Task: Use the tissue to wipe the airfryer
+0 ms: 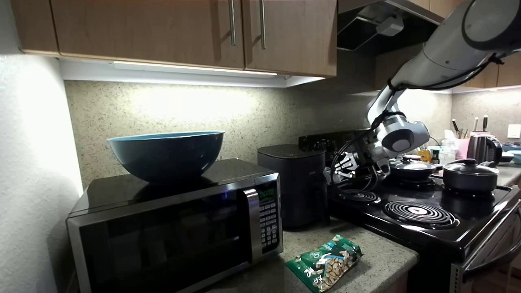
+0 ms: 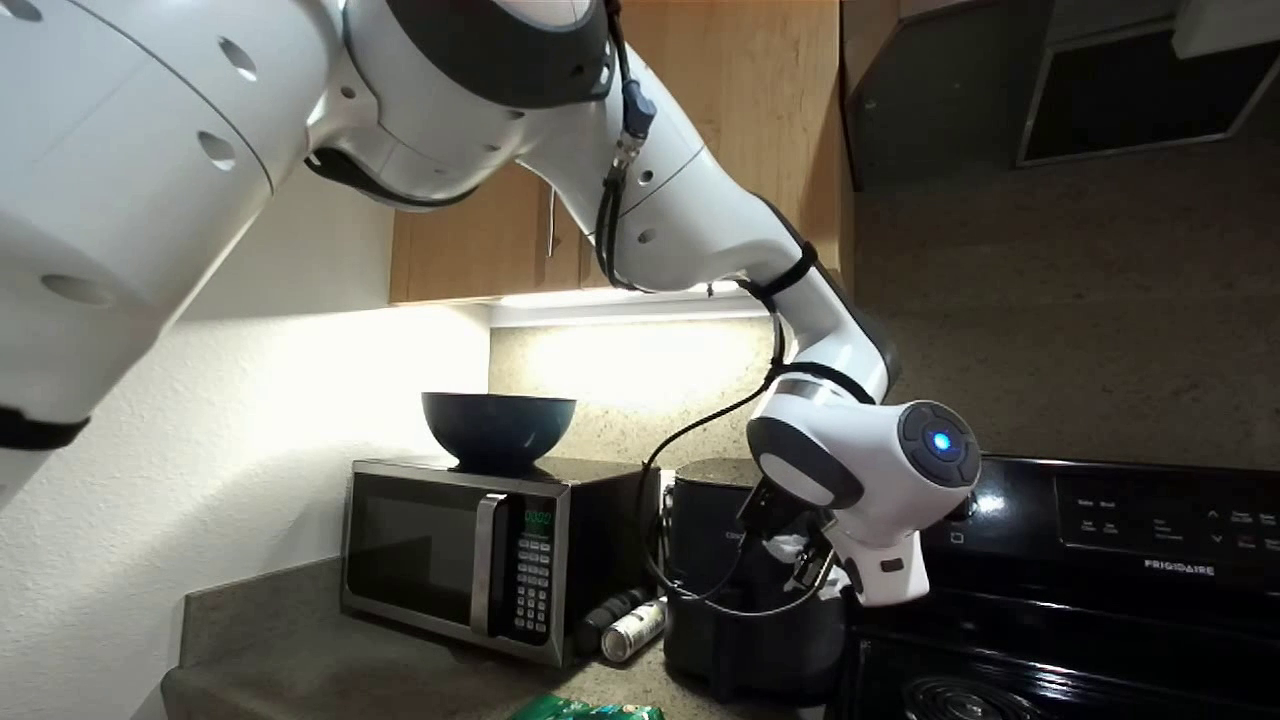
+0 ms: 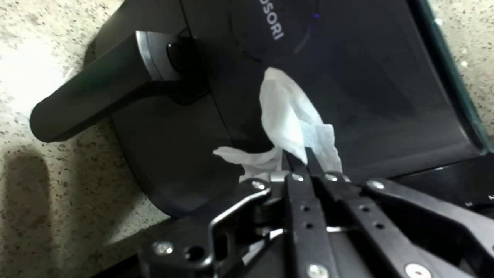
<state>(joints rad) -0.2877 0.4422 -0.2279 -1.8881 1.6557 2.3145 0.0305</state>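
Two lidded pans (image 1: pixel 470 183): seeing both on glossy blk stove (image 1: pixel 476 217), not making out contents. Also seeing rounded blue bowl (image 1: pixel 167 158) atop steel-trimmed microwave (image 1: pixel 163 240), not seeing inside. On speckled counter (image 1: pixel 386 254), spotting crinkly grn packet (image 1: pixel 325 264) w/ nuts on front, unsure if print. Noting pale tube (image 2: pixel 638 628) on its side btwn microwave & airfryer (image 1: pixel 292 187). Pinching thin, crumpled wht tissue (image 3: pixel 278 104) w/ gripper (image 3: pixel 303 164), having jaws all but together, leaving loose ends flaring past tips. Holding tissue in front of smooth, round-cornered blk airfryer, nr pale OSORI lettering (image 3: pixel 272 21); not managing to tell if touching. Seeing chunky handle (image 3: pixel 96 88) at left in wrist view.
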